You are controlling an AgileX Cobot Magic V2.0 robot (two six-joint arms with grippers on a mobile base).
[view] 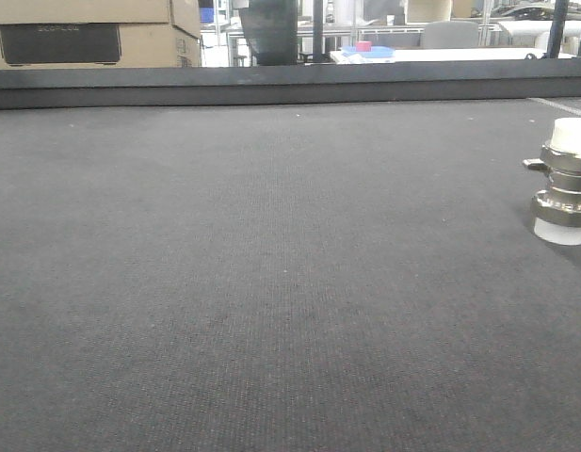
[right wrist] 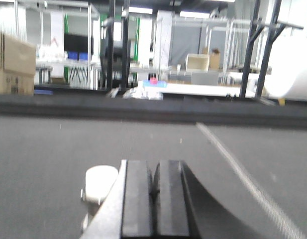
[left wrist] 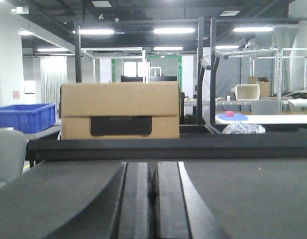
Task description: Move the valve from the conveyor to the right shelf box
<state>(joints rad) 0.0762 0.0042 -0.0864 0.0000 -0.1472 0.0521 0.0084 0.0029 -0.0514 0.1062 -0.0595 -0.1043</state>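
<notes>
The valve [view: 564, 181] stands upright on the dark grey conveyor [view: 271, 282] at the far right edge of the front view, with white caps at top and bottom. In the right wrist view its white top cap [right wrist: 99, 183] shows just left of my right gripper [right wrist: 154, 181], partly hidden behind the left finger. The right gripper is shut and empty, above the belt. My left gripper [left wrist: 153, 184] is shut and empty over the belt [left wrist: 243, 199]. Neither gripper shows in the front view.
A dark raised rail [view: 290, 85] runs along the belt's far edge. Behind it stand a cardboard box [left wrist: 119, 110], a blue bin [left wrist: 25, 116] and white tables. A pale stripe [right wrist: 243, 184] crosses the belt to the right of my right gripper.
</notes>
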